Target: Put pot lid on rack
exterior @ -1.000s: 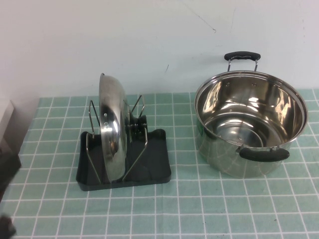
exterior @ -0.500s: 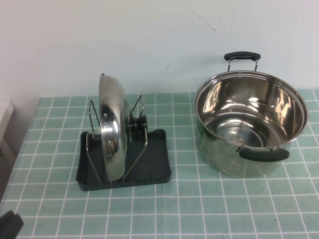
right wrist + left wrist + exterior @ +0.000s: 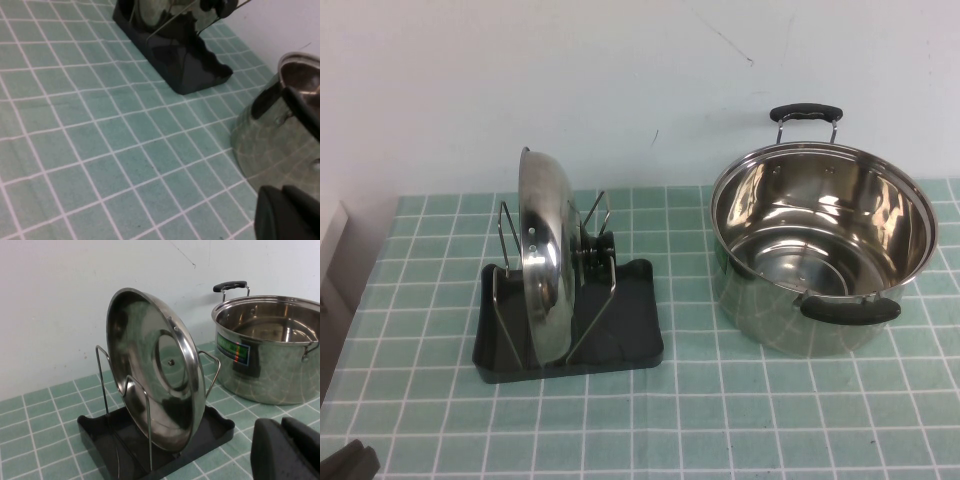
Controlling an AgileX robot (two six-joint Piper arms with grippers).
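Lid (image 3: 542,270) is parked on edge in the rack (image 3: 630,345), wedged between the wire loops (image 3: 145,410) so the V of them props it nearly upright, knob (image 3: 598,250) poking toward the pot (image 3: 820,250). That's the whole point of those slots: the rim sits down in the tray and the wires stop it rolling or flopping. Pot's well apart on the tile mat (image 3: 720,420), open and upright. My left gripper (image 3: 289,450) is well above the table at the near-left corner, off the rack, fingers pressed together with nothing between them. My right gripper (image 3: 287,212) is drawn back from the pot, also closed on nothing. Looks to me like the job's basically done.
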